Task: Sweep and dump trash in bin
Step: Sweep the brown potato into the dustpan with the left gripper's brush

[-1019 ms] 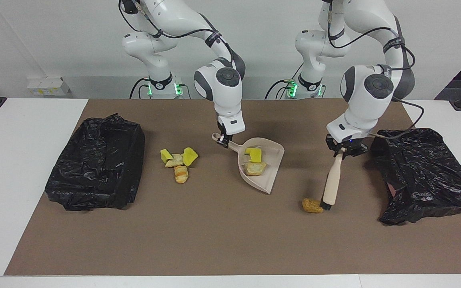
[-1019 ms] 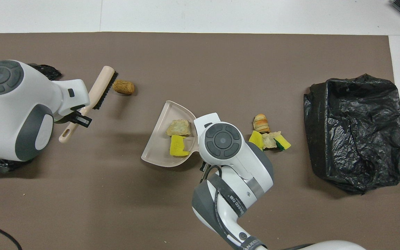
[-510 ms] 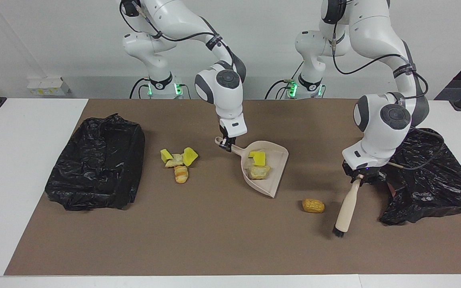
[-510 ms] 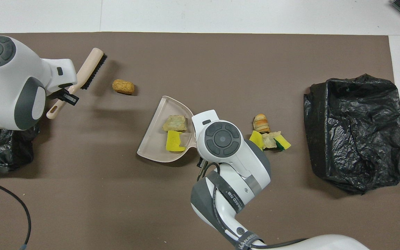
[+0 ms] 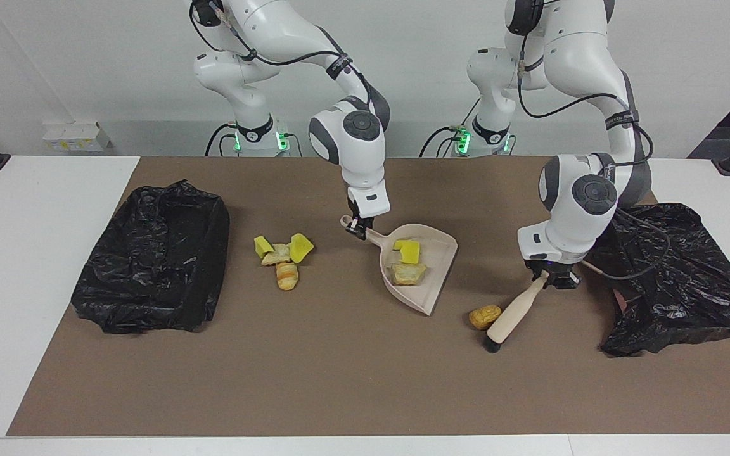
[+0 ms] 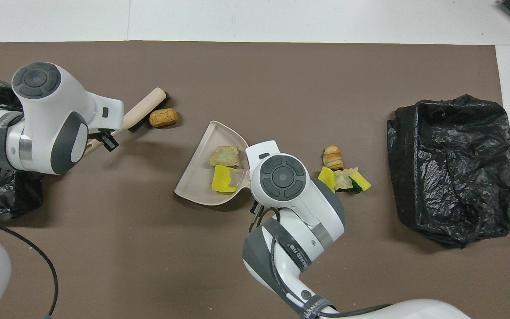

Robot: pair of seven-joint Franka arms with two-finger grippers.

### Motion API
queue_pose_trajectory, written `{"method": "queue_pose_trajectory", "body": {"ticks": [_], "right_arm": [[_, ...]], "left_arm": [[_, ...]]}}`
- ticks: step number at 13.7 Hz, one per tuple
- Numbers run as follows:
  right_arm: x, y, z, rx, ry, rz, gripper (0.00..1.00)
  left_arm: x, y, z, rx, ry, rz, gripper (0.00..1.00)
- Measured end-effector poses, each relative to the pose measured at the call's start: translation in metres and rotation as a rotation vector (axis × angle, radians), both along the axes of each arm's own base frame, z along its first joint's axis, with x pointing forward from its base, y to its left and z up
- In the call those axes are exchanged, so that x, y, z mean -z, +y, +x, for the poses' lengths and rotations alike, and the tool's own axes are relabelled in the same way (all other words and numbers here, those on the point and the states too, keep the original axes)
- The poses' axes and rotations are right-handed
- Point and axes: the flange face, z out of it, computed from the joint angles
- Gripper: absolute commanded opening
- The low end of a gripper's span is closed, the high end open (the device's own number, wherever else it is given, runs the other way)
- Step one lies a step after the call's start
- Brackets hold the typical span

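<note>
Beige plastic dustpan [image 5: 425, 266] on the brown mat [image 5: 339, 380], mid-table, held by its handle in the right gripper [image 5: 357, 227], fingers clamped on the handle end. Inside the pan: one bright yellow sponge bit [image 5: 409, 251] and one tan bread-like lump [image 5: 408, 273], touching each other. Pan mouth turned toward the left arm's end of the table.

Left gripper [image 5: 549, 277] closed around the handle of a pale wooden hand brush [image 5: 512, 313] with black bristles, tilted, bristle end down at the mat. Just beside the brush head, touching or nearly so: a golden-brown bread-like lump [image 5: 485, 316], lying between brush and dustpan, apart from the pan's lip.

Toward the right arm's end, a cluster of four scraps [image 5: 282, 256]: two yellow sponge bits, a pale crumbly lump between them, and a golden roll-shaped piece just farther from the robots, all touching or nearly.

Crumpled black plastic bin bag [image 5: 149, 275] at the right arm's end of the mat; a second black bag [image 5: 675, 285] at the left arm's end, beside the left gripper.
</note>
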Motion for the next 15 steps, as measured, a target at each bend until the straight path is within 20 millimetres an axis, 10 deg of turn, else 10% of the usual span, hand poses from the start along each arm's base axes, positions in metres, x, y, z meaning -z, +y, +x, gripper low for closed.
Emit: {"method": "queue_pose_trajectory", "body": {"ticks": [11, 15], "right_arm": [[0.000, -0.001, -0.001, 0.013, 0.014, -0.011, 0.00], [0.000, -0.001, -0.001, 0.014, 0.014, -0.011, 0.00]], "left_arm": [[-0.018, -0.096, -0.089, -0.166, 0.262, -0.058, 0.00], [-0.024, -0.099, -0.094, -0.307, 0.258, -0.025, 0.00]]}}
